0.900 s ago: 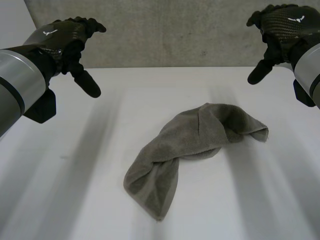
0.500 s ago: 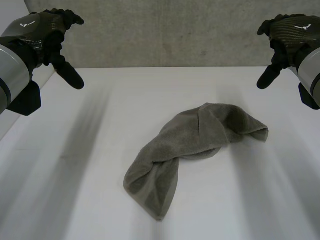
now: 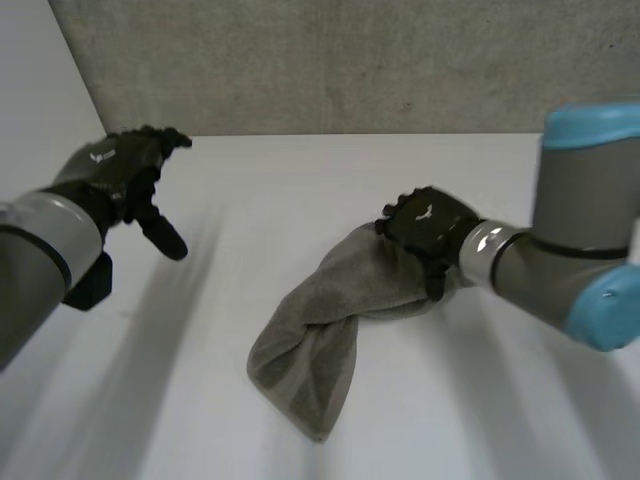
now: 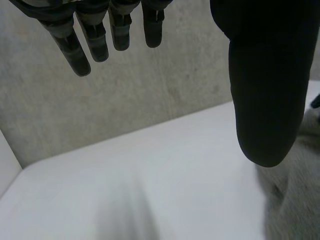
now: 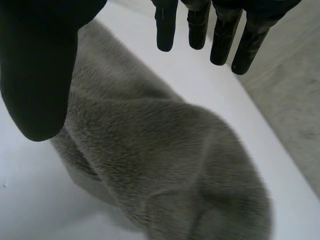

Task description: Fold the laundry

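Grey wall [image 3: 350, 60] backs a white table [image 3: 500, 420]. Head view: a crumpled grey towel [image 3: 320, 330] lies mid-table. The right hand [image 3: 425, 232] is over its far end, and the left hand [image 3: 125, 175] hangs well apart to the side. Left wrist view: fingers [image 4: 74, 50] are straight, spread from the thumb, holding nothing above bare table. Right wrist view: fingers [image 5: 222, 40] are straight, thumb apart, with the towel under the palm, ungripped.

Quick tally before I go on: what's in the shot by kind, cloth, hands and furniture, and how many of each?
Grey-green towel, crumpled: 1
Black robot hands: 2, the left hand and the right hand, both open
White table: 1
Total: 4
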